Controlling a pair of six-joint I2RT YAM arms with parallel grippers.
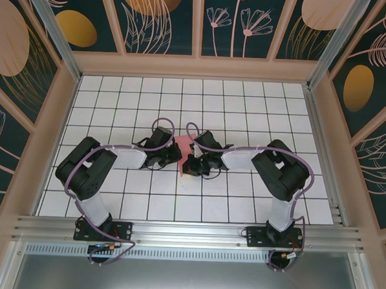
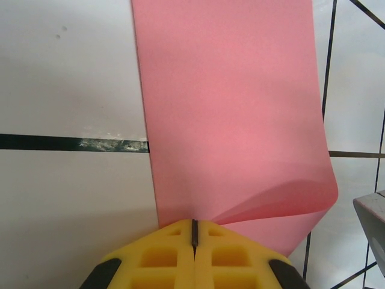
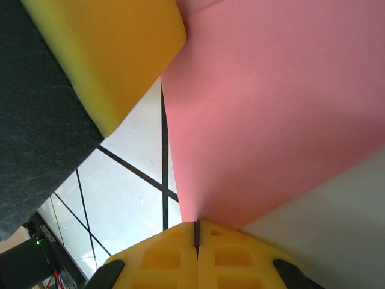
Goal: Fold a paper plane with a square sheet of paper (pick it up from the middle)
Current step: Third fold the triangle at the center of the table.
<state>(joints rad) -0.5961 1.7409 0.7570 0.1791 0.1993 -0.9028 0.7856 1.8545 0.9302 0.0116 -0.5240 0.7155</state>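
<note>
The square sheet of paper (image 1: pixel 182 144), thin, plain and pink-red, is held between both grippers at the middle of the table. My left gripper (image 1: pixel 177 158) is shut on one edge of it; in the left wrist view the yellow fingertips (image 2: pixel 180 241) pinch the sheet (image 2: pixel 228 108), which stretches away and curls over at the lower right. My right gripper (image 1: pixel 190 164) is shut on the sheet from the opposite side, and its closed gripper (image 3: pixel 195 224) pinches the paper (image 3: pixel 271 108) where it narrows. A yellow finger of the left gripper (image 3: pixel 114 54) looms close at the upper left.
The white gridded table (image 1: pixel 246 108) is boxed in by wooden-framed patterned walls (image 1: pixel 197 67). An aluminium rail (image 1: pixel 188 232) runs along the near edge by the arm bases. Both arms reach inward, elbows out to the sides.
</note>
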